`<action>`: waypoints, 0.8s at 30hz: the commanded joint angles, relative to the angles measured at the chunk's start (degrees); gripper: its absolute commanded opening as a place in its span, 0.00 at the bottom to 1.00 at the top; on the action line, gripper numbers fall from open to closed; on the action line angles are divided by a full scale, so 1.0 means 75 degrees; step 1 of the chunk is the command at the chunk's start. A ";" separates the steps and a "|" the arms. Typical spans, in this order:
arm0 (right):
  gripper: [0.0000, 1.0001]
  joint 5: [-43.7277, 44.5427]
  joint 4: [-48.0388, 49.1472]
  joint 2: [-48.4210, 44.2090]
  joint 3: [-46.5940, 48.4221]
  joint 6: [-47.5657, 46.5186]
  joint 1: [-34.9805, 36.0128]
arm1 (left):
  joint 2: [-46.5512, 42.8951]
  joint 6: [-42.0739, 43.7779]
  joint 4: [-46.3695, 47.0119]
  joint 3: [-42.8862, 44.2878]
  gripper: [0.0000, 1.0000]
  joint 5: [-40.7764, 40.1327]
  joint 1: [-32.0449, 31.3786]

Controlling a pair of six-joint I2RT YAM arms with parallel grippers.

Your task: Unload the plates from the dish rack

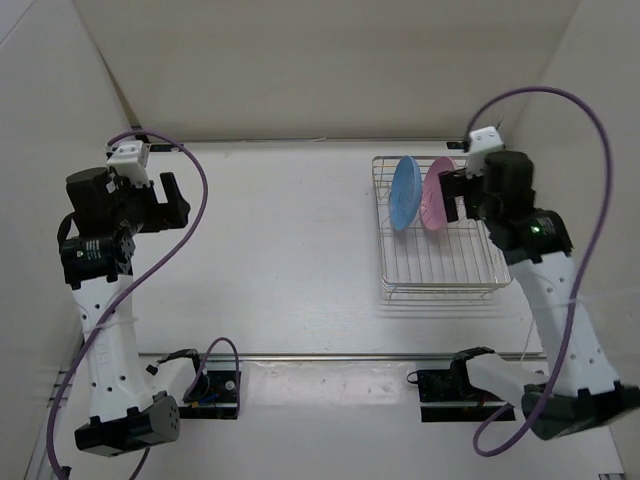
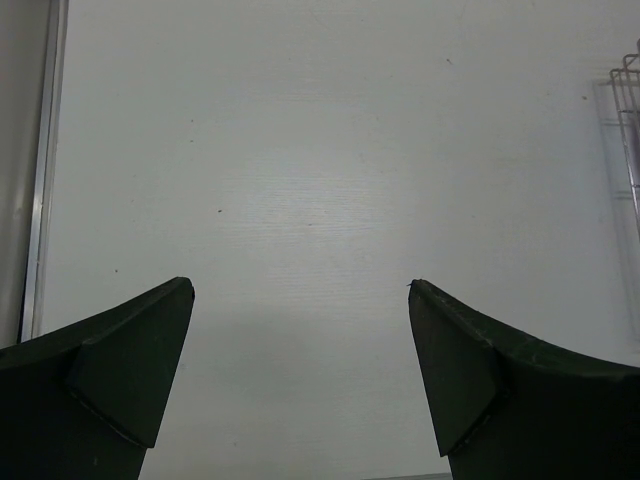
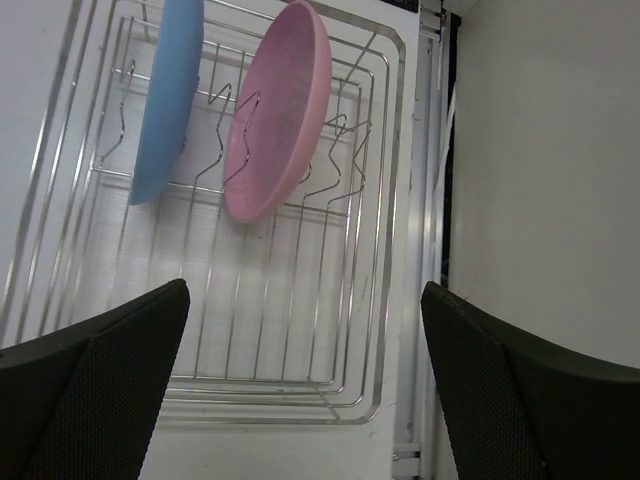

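The silver wire dish rack [image 1: 440, 270] stands at the right of the table. A light blue plate [image 1: 405, 192] and a pink plate [image 1: 436, 196] stand on edge in its far slots, the pink one to the right. In the right wrist view the blue plate [image 3: 168, 95] and pink plate [image 3: 278, 110] lean in the rack [image 3: 300, 330]. My right gripper [image 1: 455, 195] is open and empty, just right of the pink plate, above the rack. My left gripper [image 1: 178, 200] is open and empty at the far left; in its wrist view [image 2: 300, 300] only bare table lies between its fingers.
White walls close in the table at the back and both sides, the right wall [image 3: 550, 180] close to the rack. A metal rail [image 1: 330, 356] runs along the near edge. Purple cables [image 1: 190, 240] loop from both arms. The rack's edge [image 2: 628, 120] shows at the left wrist view's right.
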 commanded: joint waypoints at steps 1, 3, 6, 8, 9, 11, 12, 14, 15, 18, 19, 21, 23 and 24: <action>1.00 0.2223 0.0991 0.0637 0.0442 -0.1024 0.1177 | 0.0115 -0.0005 0.0241 -0.0207 1.00 -0.0412 -0.0030; 1.00 0.2481 0.1364 0.1092 0.0619 -0.1130 0.1656 | 0.0313 -0.0099 0.0323 -0.0208 1.00 -0.0683 -0.0030; 1.00 0.2693 0.2020 0.1737 0.0690 -0.1213 0.2115 | 0.0420 -0.0169 0.0323 -0.0277 1.00 -0.1104 -0.0030; 0.96 0.2775 0.2385 0.2229 0.0690 -0.1039 0.2186 | 0.0420 -0.0170 0.0417 -0.0371 1.00 -0.1199 -0.0030; 0.94 0.2845 0.2688 0.2406 0.0690 -0.1038 0.2186 | 0.0420 -0.0170 0.0498 -0.0465 1.00 -0.1269 -0.0030; 0.93 0.3020 0.2901 0.2955 0.0771 -0.1038 0.2187 | 0.0489 -0.0170 0.0569 -0.0535 1.00 -0.1270 -0.0030; 0.91 0.3022 0.2902 0.3156 0.0911 -0.1119 0.2187 | 0.0490 -0.0100 0.0569 -0.0536 1.00 -0.1270 -0.0030; 0.83 0.2917 0.2902 0.3647 0.1029 -0.1282 0.2269 | 0.0596 -0.0099 0.0569 -0.0536 1.00 -0.1270 -0.0030; 0.78 0.2916 0.2902 0.3813 0.1111 -0.1284 0.2269 | 0.0677 -0.0006 0.0569 -0.0536 1.00 -0.1340 -0.0030; 0.67 0.2916 0.2972 0.4364 0.1357 -0.1447 0.2269 | 0.0888 0.0065 0.0499 -0.0466 1.00 -0.1410 -0.0030; 0.67 0.3009 0.3112 0.4469 0.1358 -0.1448 0.2269 | 0.0889 0.0065 0.0499 -0.0466 1.00 -0.1411 -0.0030; 0.59 0.3254 0.3265 0.4774 0.1439 -0.1634 0.2269 | 0.0889 0.0135 0.0604 -0.0559 1.00 -0.1411 -0.0030; 0.59 0.3395 0.3266 0.5043 0.1522 -0.1717 0.2269 | 0.0889 0.0135 0.0698 -0.0735 1.00 -0.1411 -0.0030; 0.59 0.3397 0.3335 0.5126 0.1522 -0.1717 0.2269 | 0.0889 0.0135 0.0768 -0.0735 1.00 -0.1411 -0.0030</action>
